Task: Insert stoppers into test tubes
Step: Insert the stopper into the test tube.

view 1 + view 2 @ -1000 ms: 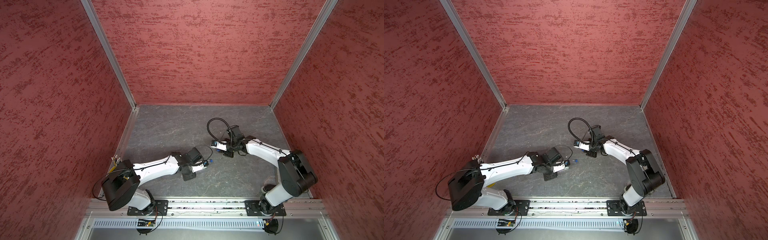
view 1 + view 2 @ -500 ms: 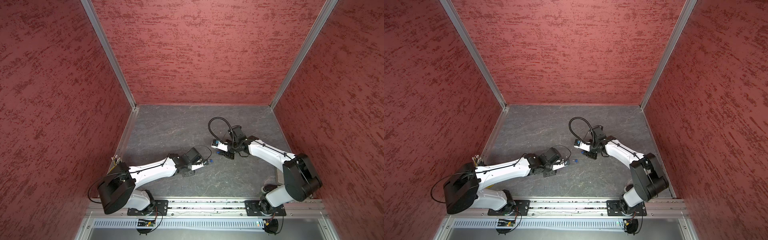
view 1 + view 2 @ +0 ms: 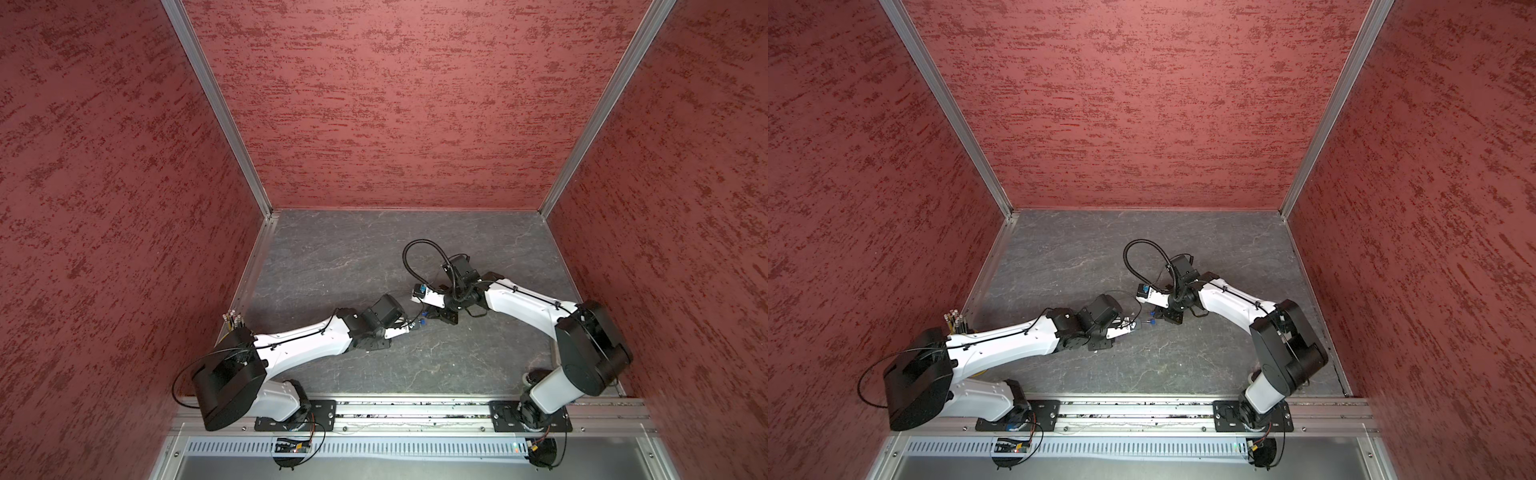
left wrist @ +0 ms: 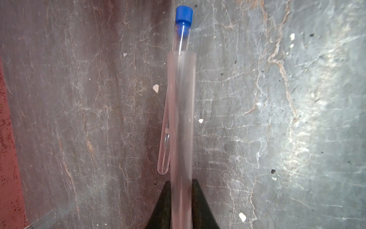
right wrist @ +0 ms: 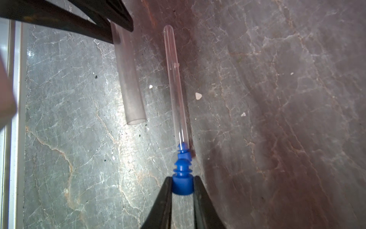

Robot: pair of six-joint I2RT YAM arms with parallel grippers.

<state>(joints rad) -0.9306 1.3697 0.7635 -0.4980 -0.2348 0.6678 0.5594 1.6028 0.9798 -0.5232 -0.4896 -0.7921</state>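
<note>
Right wrist view: right gripper (image 5: 182,180) clamped on a stopper (image 5: 182,171) — just left, the left gripper (image 4: 181,183) pinches an open test tube (image 4: 181,119).

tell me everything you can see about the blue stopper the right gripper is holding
The stopper is a small bright blue plug, rubbery-looking: a smooth round cap, then a narrower stem with stacked ridges tapering to a tip. The right gripper has its black jaws shut on the cap's two sides, stem pointing straight out ahead of them. Its tip points at the capped end of the plugged tube lying on the table; contact cannot be told.
</note>
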